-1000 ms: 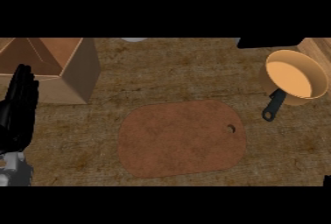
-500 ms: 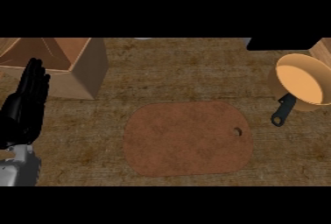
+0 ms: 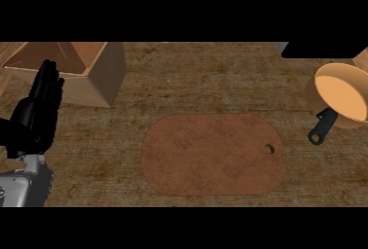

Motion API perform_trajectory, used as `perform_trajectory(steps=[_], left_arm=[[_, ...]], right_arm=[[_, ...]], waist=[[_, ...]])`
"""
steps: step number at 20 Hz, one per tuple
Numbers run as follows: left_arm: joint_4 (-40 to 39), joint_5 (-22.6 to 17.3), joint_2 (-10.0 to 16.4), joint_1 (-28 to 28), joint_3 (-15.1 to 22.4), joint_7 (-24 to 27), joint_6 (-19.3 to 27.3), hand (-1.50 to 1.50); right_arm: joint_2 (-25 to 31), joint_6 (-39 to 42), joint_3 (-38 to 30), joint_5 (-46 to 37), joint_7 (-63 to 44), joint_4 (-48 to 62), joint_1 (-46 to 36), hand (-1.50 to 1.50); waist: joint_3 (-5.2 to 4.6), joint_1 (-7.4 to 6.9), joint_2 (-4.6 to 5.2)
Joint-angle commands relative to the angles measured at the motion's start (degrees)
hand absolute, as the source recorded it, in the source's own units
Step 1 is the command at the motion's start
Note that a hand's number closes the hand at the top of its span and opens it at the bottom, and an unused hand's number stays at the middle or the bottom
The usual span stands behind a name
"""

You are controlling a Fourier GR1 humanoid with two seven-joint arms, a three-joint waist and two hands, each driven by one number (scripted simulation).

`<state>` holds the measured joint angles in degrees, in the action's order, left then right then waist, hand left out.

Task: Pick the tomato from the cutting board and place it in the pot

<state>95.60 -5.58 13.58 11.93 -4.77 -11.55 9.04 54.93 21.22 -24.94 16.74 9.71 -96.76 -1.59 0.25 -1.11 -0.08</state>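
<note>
Brown rounded wooden cutting board (image 3: 208,155) lay on the bench (image 3: 215,82), long axis left-right, hole end pointing right. Orange metal pot (image 3: 343,95) sat far right, black handle (image 3: 323,127) pointing down-left toward board. Left robot hand (image 3: 32,121) released, fingers straight, at left edge. Tomato: could not tell where.

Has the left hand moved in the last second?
Yes, slightly. Measured against the cutting board, the left hand sits higher in the view and a little nearer to it, fingers straight.

cutting board (image 3: 212,154) centre, pot (image 3: 343,95) right; left robot hand (image 3: 36,114) resting
</note>
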Motion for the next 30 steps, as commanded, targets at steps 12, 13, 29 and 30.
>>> perform_trajectory(steps=[12,13,29,30], left_arm=[[-3.51,0.00,-0.94,3.77,1.09,-2.70,-0.96,0.00],[-0.90,-0.14,-0.55,1.07,1.05,-3.01,-1.46,0.00],[-2.48,-0.53,-0.52,2.26,-0.73,-2.66,-1.59,0.00],[-1.36,-0.15,-1.10,1.17,0.20,-2.16,-1.64,0.00]], right_arm=[[-5.65,-22.44,15.04,-33.86,15.82,29.38,-18.94,1.50],[-6.89,-23.05,17.19,-35.21,12.74,30.39,-23.25,1.50],[-15.21,-5.03,17.68,-33.19,26.47,68.14,-41.86,-1.50],[-16.41,-3.81,17.24,-32.29,27.73,69.22,-42.35,-1.50]], waist=[[-0.12,-1.81,1.03],[-0.18,-1.82,0.70],[-0.09,-1.68,0.92],[-0.06,-2.04,0.98]])
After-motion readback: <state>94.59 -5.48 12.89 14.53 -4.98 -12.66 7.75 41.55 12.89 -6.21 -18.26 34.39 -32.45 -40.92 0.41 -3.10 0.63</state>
